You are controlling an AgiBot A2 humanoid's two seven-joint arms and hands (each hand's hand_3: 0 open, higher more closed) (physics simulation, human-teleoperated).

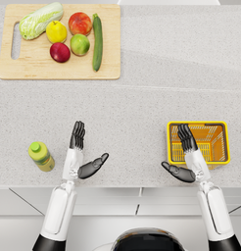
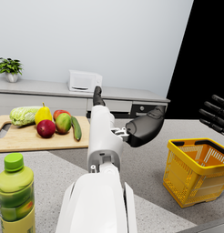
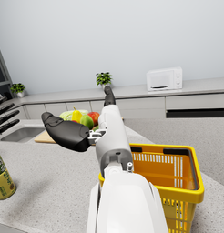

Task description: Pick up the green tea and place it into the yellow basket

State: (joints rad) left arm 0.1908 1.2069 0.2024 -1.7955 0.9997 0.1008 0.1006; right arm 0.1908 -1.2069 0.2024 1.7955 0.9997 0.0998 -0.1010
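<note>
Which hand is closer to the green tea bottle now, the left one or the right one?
Left. The left hand is open just beside the green tea bottle; the right hand is far across the counter, over the yellow basket.

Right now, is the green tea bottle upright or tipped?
Upright: the green tea bottle stands on the counter, green cap on top, untouched by either robot hand.

The speckled grey worktop carries a wooden cutting board, a green tea bottle and a yellow basket.
</note>
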